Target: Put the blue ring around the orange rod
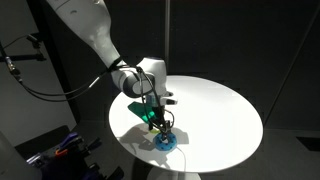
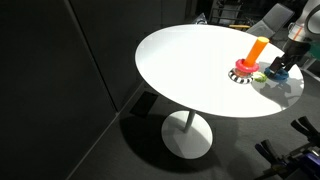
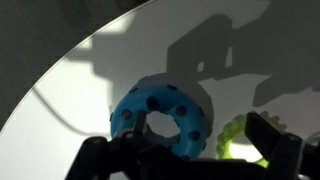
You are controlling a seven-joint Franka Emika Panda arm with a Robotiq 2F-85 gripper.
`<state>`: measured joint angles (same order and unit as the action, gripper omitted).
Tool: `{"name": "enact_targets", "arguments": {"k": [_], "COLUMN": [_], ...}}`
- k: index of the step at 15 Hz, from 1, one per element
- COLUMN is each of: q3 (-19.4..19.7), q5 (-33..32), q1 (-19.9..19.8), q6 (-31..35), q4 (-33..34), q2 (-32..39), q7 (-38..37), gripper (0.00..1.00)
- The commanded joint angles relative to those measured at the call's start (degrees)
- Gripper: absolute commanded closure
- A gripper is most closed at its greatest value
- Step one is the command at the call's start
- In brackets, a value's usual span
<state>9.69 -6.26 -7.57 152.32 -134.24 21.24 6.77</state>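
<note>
The blue ring [image 3: 160, 118] lies flat on the white table, and it shows in both exterior views [image 1: 164, 141] [image 2: 277, 71]. My gripper [image 3: 182, 142] is open just above it. Only the ring's right side sits between the two dark fingers, with the left one over its hole. The gripper also shows in both exterior views [image 1: 160, 124] [image 2: 285, 63]. The orange rod [image 2: 257, 49] stands upright a short way from the blue ring. A black-and-white ring [image 2: 243, 73] lies round its base. The rod is not in the wrist view.
A yellowish-green ring [image 3: 234, 146] [image 2: 260, 76] lies right beside the blue ring, close to my right finger. The round white table [image 2: 190, 60] [image 1: 222, 108] has its edge near the rings. Dark chairs and gear stand beyond the table.
</note>
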Motion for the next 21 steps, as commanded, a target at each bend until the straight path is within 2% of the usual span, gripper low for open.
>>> {"name": "enact_targets", "arguments": {"k": [1, 4, 5, 6, 14, 15, 21], "q3": [-1.63, -2.49, -2.79, -3.01, -3.02, -2.94, -1.67], "q5": [1.22, 2.07, 2.40, 2.61, 2.86, 2.91, 1.20], "q1": [-1.58, -2.09, -2.30, -2.47, -3.28, -3.37, -1.91], "q6": [1.72, 2.58, 2.61, 2.58, 0.26, -0.54, -5.85], "q4": [1.37, 1.48, 1.53, 1.60, 1.88, 1.82, 2.30], "q2": [1.53, 2.19, 2.34, 2.49, -0.20, -1.23, -7.31], "q7": [1.56, 2.08, 2.25, 2.36, 2.11, 2.09, -0.36], "gripper": [0.00, 0.00, 0.17, 0.26, 0.89, 0.92, 0.90]}}
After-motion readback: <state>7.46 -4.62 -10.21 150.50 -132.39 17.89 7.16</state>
